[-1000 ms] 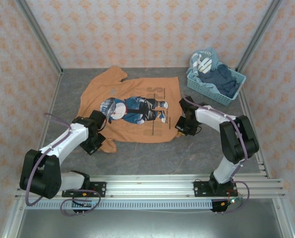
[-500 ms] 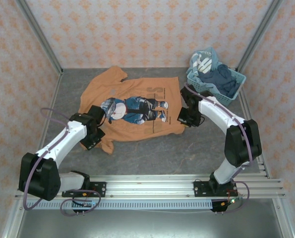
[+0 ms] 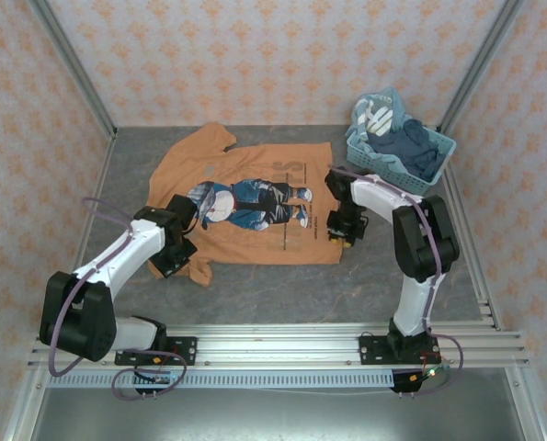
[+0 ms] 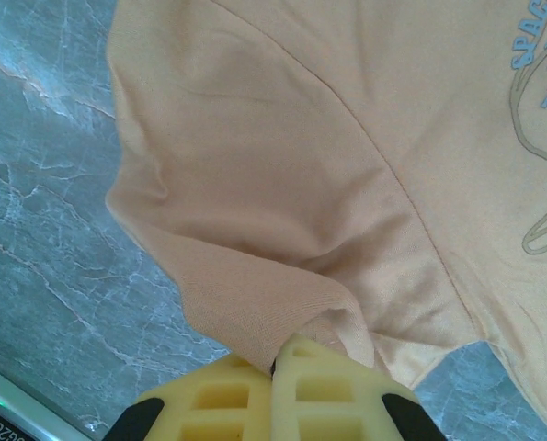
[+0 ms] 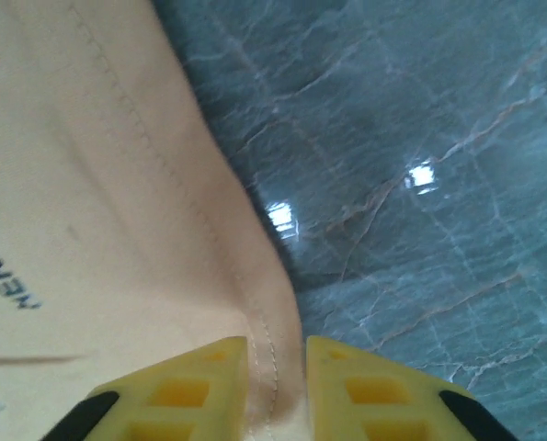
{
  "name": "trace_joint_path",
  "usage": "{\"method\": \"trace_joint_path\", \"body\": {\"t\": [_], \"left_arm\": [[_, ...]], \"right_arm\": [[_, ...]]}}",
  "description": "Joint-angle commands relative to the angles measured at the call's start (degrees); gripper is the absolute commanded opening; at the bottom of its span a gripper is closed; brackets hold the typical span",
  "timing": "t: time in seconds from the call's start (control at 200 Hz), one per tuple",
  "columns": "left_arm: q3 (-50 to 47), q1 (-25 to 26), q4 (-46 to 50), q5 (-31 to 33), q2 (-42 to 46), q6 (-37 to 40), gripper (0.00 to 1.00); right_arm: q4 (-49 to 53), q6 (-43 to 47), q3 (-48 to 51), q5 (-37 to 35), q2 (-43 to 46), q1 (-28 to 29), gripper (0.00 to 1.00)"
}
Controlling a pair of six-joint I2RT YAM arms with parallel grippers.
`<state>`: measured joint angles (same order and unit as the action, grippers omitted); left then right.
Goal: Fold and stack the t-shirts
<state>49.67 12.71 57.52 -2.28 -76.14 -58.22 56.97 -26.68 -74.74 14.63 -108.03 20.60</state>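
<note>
The orange-brown t-shirt (image 3: 176,175) lies spread on the grey table with its blue-white print facing up. My left gripper (image 3: 176,255) sits at the shirt's near left sleeve. In the left wrist view, this gripper (image 4: 282,354) is shut on a raised fold of the sleeve (image 4: 255,303). My right gripper (image 3: 340,231) is at the shirt's right hem. In the right wrist view, the stitched hem (image 5: 255,303) runs up as a ridge between the yellow fingers (image 5: 199,372) of that gripper (image 5: 276,354) and fills the narrow gap.
A light blue lattice basket (image 3: 370,158) holding blue clothes stands at the back right, just behind the right arm. Bare marbled table (image 3: 273,294) lies between the shirt and the near rail. Patterned walls close in the left, back and right.
The right gripper went toward the back, then came back nearer along the hem, and the arm's elbow swung inward. The shirt's near right corner shifted with it. The left gripper barely moved.
</note>
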Motion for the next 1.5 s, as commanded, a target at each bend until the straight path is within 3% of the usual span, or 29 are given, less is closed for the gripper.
{"method": "trace_joint_path", "body": {"t": [0.0,0.065,0.135,0.31,0.43,0.681,1.011,1.216,1.376,1.496], "left_arm": [[0.0,-0.3,1.8,0.5,1.1,1.2,0.00],[-0.3,-0.4,2.2,0.6,1.7,1.3,0.00],[-0.9,-0.4,2.3,0.5,2.2,1.4,0.00],[-2.3,-0.4,2.0,0.0,3.0,1.4,0.00],[-2.3,-0.4,1.9,0.0,2.8,2.0,0.00],[-1.9,-0.3,2.2,-0.2,2.9,2.8,0.00],[-2.7,-0.4,2.2,-0.4,4.1,2.0,0.00],[-3.3,-0.1,2.1,-1.1,5.1,1.8,0.00],[-3.9,3.9,6.6,-4.7,3.8,1.7,0.00],[-5.7,9.6,9.2,-6.1,5.6,-0.3,0.00]], "right_arm": [[0.0,-2.7,2.5,-7.2,5.8,0.0,0.38],[-1.0,-4.9,5.7,-7.5,10.1,0.0,0.48],[-2.5,-7.4,9.1,-4.1,13.7,0.1,0.50],[-12.4,-15.9,18.1,7.6,19.0,0.9,0.50],[-15.8,-18.6,19.3,9.6,18.2,1.0,0.50],[-19.2,-22.6,22.7,10.5,14.4,1.0,0.39],[-16.3,-21.9,22.1,7.9,13.6,1.0,0.36],[-13.5,-20.0,19.9,2.4,13.7,1.1,0.00],[-4.4,-14.4,17.0,-7.1,14.4,1.0,0.00],[-3.2,-12.4,20.2,-8.9,17.5,0.2,0.00]]}}
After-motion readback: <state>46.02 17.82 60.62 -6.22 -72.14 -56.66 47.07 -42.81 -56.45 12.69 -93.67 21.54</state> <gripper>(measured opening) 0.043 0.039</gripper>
